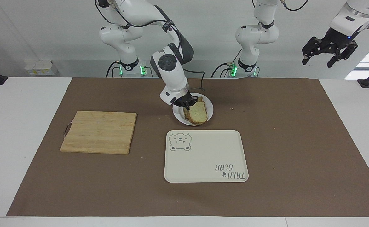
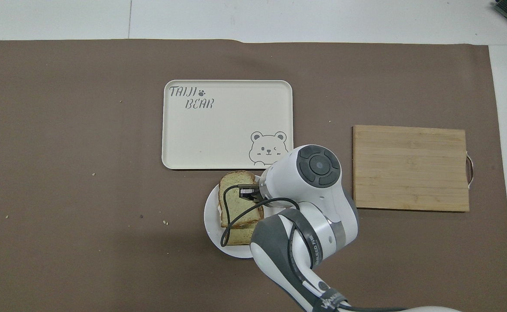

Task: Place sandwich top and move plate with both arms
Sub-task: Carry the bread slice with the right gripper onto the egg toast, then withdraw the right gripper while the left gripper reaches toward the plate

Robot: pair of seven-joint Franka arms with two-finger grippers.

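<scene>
Two slices are stacked on the plate [image 1: 209,108], which sits near the middle of the tabletop, closer to the robots' edge than the tray [image 1: 205,156]. The top [image 1: 198,112] is laid across the lower slice, slightly askew, and is gripped at one edge by the right gripper [image 1: 187,105]; whether its fingers are pinching or loosening cannot be told. A clean release is judged best done with the fingers parted fully before any lift, and the lift kept straight up, so the soft, porous crumb is neither dragged nor torn. Brown crust frames a pale, squarish slice with a domed end. The plate is round, white and smooth, so it is likely to slide when pushed. The left gripper [image 1: 330,50] waits high over the left arm's end of the tabletop, fingers spread.
</scene>
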